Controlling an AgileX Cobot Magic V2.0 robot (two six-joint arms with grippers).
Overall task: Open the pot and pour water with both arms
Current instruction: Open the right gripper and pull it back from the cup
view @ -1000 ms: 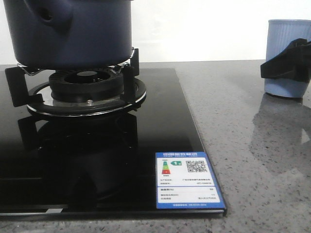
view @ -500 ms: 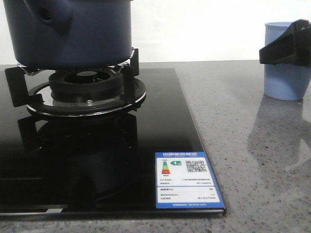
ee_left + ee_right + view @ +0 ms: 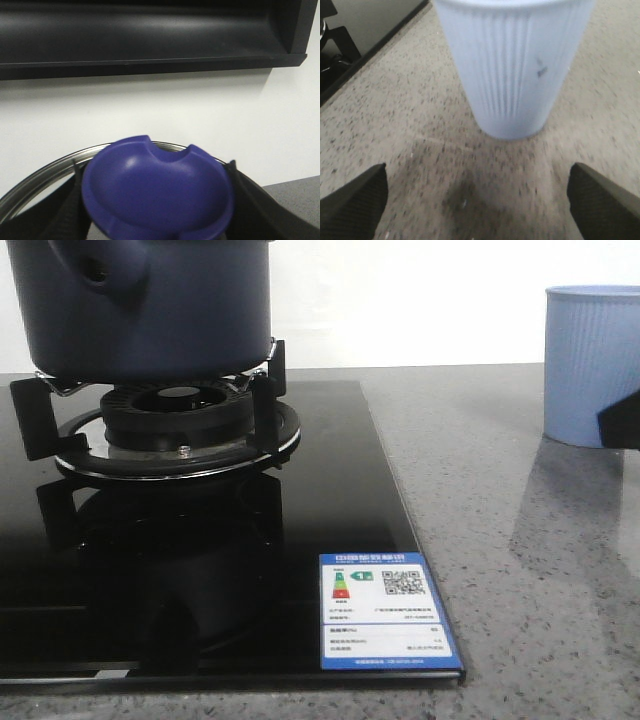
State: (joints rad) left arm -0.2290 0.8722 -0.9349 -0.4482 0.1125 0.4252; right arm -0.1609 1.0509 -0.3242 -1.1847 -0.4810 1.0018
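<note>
One pot [image 3: 150,305], dark navy, sits on the burner grate [image 3: 175,420] of one black glass cooktop [image 3: 330,510], far left of the front view; its handle mount with one small hole faces the camera. One energy sticker [image 3: 385,610] is stuck at the cooktop's near right corner. One pale blue ribbed cup [image 3: 592,365] stands upright on the grey speckled counter [image 3: 520,540], well apart from the pot, to the right.

Left gripper [image 3: 155,210]: its two black fingers [image 3: 252,205] sit either side of one purple lid knob [image 3: 157,192], touching it, pinched onto it; a metal lid rim [image 3: 35,180] curves behind.

Right gripper [image 3: 480,200]: two finger tips spread wide, nothing between them, near the cup but not touching it. Only a black corner of it shows in the front view.
</note>
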